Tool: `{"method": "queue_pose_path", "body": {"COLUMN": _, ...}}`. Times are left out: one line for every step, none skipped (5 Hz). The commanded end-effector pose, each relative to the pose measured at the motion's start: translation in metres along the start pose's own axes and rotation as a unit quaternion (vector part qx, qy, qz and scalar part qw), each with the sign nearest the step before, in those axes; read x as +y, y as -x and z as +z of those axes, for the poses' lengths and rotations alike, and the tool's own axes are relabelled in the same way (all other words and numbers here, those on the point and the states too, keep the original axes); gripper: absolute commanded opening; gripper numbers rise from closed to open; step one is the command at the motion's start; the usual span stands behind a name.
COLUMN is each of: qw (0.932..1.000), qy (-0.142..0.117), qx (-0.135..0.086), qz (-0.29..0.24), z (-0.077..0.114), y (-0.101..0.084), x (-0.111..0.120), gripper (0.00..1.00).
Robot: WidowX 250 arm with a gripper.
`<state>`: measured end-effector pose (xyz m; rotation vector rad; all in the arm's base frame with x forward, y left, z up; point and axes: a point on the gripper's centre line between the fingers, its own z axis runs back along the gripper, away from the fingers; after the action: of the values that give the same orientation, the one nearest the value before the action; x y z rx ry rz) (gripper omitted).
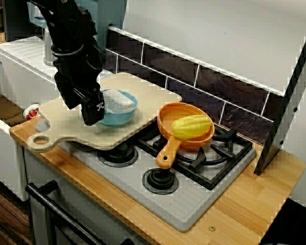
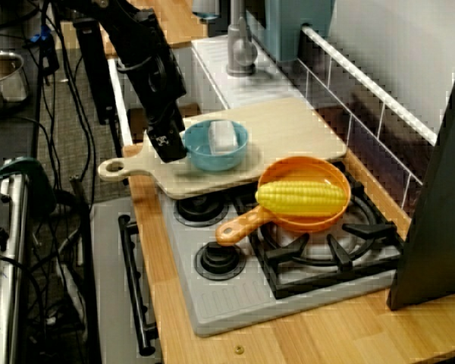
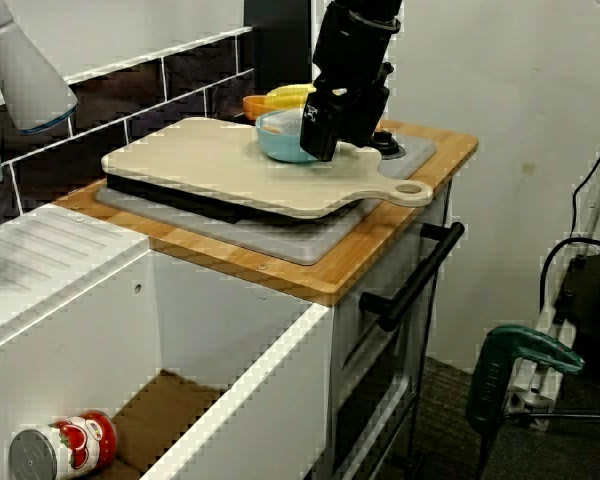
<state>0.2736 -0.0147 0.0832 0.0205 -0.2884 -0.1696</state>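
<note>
gripper: black, pointing down, tips (image 1: 93,116) low over the board on the handle side of the bowl
jaws: can't tell. The tips are dark against a dark body in all three views, so there's no clear gap and no clear pinch on the rim
bowl: blue, round, upright (image 1: 123,113), sits on the board near its front half. No long axis, so any rim point looks the same
bowl contents: pale white lump (image 2: 222,136) in the middle. Can't say what it is
key relation: in the front view the bowl lies just right of the fingertips, on the pan side. The gripper is right against the left rim, but whether it touches or one finger is inside the rim isn't clear
check from the sink side: gripper (image 3: 323,128) covers the right rim of the bowl (image 3: 280,140)
board: pale wood (image 1: 148,94), lies flat across the left burners of the stove (image 1: 194,201), looped handle pointing to the counter's front edge
pan: orange (image 1: 168,116), on the right burner, well apart from the gripper, handle pointing to the front
corn: yellow cob (image 1: 192,126), lies across the pan, roughly crosswise to its handle
can: red label (image 3: 65,447), on its side down in the sink (image 3: 230,340)
</note>
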Motion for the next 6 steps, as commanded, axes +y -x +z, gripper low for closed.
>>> {"method": "queue_pose_path", "body": {"qw": 1.0, "qy": 0.0, "qx": 0.0, "qz": 0.0, "z": 0.0, "y": 0.0, "x": 0.0, "gripper": 1.0}}
{"method": "queue_pose_path", "body": {"qw": 0.9999, "qy": 0.008, "qx": -0.002, "qz": -0.009, "z": -0.001, "y": 0.0, "x": -0.017, "gripper": 1.0}}
{"method": "queue_pose_path", "body": {"qw": 0.9997, "qy": 0.014, "qx": 0.005, "qz": -0.02, "z": -0.003, "y": 0.0, "x": -0.028, "gripper": 1.0}}
{"method": "queue_pose_path", "body": {"qw": 0.9997, "qy": 0.021, "qx": 0.001, "qz": -0.009, "z": 0.003, "y": -0.003, "x": -0.031, "gripper": 1.0}}
{"method": "queue_pose_path", "body": {"qw": 0.9996, "qy": 0.029, "qx": -0.001, "qz": 0.003, "z": 0.006, "y": -0.005, "x": -0.033, "gripper": 1.0}}
{"method": "queue_pose_path", "body": {"qw": 0.9991, "qy": 0.032, "qx": 0.0, "qz": 0.027, "z": 0.004, "y": -0.016, "x": -0.033, "gripper": 1.0}}
